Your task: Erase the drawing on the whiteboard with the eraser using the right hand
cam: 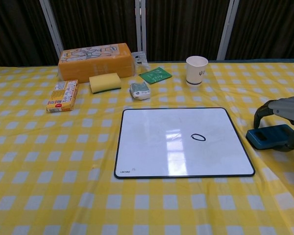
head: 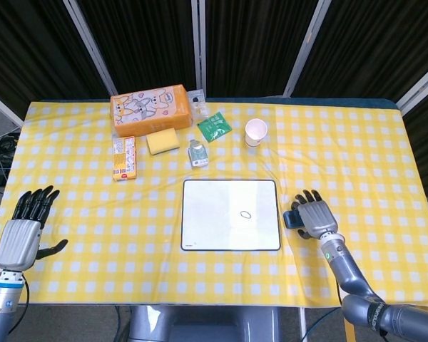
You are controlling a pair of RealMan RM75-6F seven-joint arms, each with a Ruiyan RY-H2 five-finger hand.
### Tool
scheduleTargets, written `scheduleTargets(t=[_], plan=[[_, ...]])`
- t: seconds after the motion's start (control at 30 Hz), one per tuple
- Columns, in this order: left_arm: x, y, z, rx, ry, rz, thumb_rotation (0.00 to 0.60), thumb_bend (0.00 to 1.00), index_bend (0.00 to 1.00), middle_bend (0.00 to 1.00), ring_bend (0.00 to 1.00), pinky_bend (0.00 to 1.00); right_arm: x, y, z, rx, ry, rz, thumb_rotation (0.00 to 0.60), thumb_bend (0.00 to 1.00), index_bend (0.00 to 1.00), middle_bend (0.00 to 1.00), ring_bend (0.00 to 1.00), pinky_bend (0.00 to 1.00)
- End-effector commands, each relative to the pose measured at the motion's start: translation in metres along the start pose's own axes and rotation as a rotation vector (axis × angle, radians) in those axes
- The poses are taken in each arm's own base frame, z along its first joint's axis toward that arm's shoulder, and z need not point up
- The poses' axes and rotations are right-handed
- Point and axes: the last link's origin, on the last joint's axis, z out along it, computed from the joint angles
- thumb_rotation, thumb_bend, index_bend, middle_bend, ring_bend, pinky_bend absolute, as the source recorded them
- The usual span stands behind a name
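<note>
Eraser (cam: pixel 270 136) lies under the right hand (cam: pixel 285 113), beside the whiteboard (cam: pixel 157 142).

One whiteboard (head: pixel 230 214), one eraser (cam: pixel 268 136), one cup (head: pixel 255 131), one sponge (head: pixel 162 141) — two boxes (head: pixel 147 109) (head: pixel 124 157), two hands (head: pixel 18 236) (head: pixel 316 214).

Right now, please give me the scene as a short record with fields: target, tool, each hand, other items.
target: whiteboard with one small oval drawing, not erased
tool: blue eraser on the table, right of the whiteboard
right hand: right hand arched over the eraser, fingers curled down at its left end; grip not confirmed
left hand: left hand open, far left, holding nothing
other items: paper cup, yellow sponge, orange box
</note>
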Motion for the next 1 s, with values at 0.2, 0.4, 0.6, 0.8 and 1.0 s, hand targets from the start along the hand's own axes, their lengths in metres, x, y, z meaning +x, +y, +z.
scheduleTargets(t=[0.2,0.4,0.6,0.8,1.0], plan=[[0.0000,0.0012,-0.0006,-0.004,-0.001,-0.001,0.600,0.01,0.00,0.00,0.00,0.00,-0.0014,0.0020,0.0015,-0.010,0.006,0.001,0.600,0.21,0.38,0.20,0.02,0.04],[0.0001,0.0017,-0.0008,-0.006,-0.001,0.000,0.600,0.01,0.00,0.00,0.00,0.00,-0.0058,0.0031,0.0028,-0.016,-0.002,0.002,0.600,0.22,0.39,0.22,0.04,0.06],[-0.0009,0.0013,-0.0004,-0.004,-0.005,0.000,0.600,0.01,0.00,0.00,0.00,0.00,-0.0089,0.0040,0.0037,-0.022,-0.010,0.006,0.600,0.22,0.38,0.21,0.04,0.06],[-0.0003,0.0015,-0.0005,-0.005,-0.003,-0.002,0.600,0.01,0.00,0.00,0.00,0.00,-0.0091,0.0038,0.0040,-0.026,-0.002,0.004,0.600,0.23,0.43,0.27,0.09,0.10],[-0.0001,0.0017,-0.0007,-0.006,-0.002,-0.004,0.600,0.01,0.00,0.00,0.00,0.00,-0.0003,-0.0017,0.0039,-0.014,0.126,0.056,0.600,0.30,0.75,0.61,0.46,0.49]])
